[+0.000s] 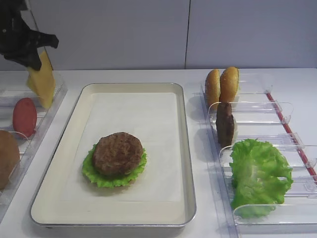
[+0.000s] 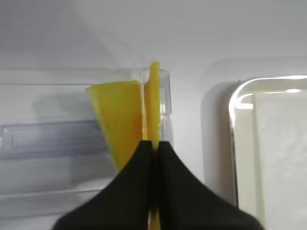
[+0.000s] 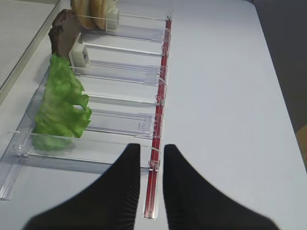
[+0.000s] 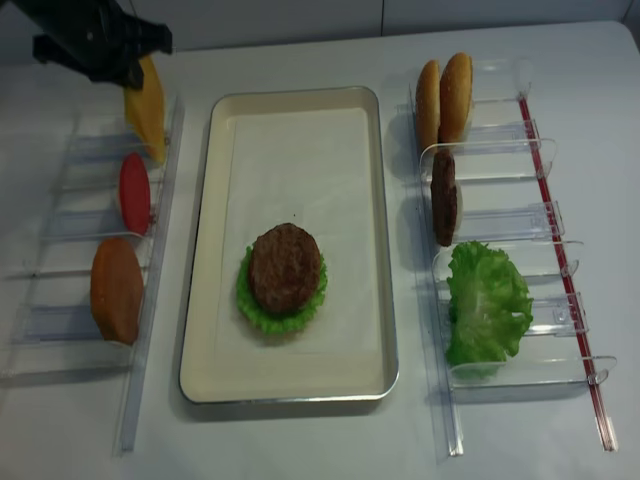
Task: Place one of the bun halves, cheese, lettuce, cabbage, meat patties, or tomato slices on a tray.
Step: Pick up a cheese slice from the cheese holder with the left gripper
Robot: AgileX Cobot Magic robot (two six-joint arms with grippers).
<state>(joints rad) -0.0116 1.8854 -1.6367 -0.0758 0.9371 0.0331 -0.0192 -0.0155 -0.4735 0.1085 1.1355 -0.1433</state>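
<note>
My left gripper [image 2: 154, 143] is shut on a yellow-orange cheese slice [image 2: 154, 103], seen edge-on at the far end of the left clear rack, with a second cheese slice [image 2: 117, 120] just to its left. From above, the left gripper [image 4: 128, 70] holds the cheese [image 4: 147, 112] upright over the rack. The cream tray [image 1: 185, 148] lies in the middle; on it a meat patty [image 1: 118, 152] rests on lettuce [image 1: 91, 172]. My right gripper [image 3: 151, 148] hovers short of the near end of the right rack, its jaws almost together and nothing between them.
The left rack [image 4: 60, 225] also holds a tomato slice [image 4: 134, 192] and a bun half [image 4: 116, 288]. The right rack [image 4: 560, 215] holds two bun halves [image 4: 446, 95], a patty [image 4: 443, 198] and a lettuce leaf [image 4: 488, 300].
</note>
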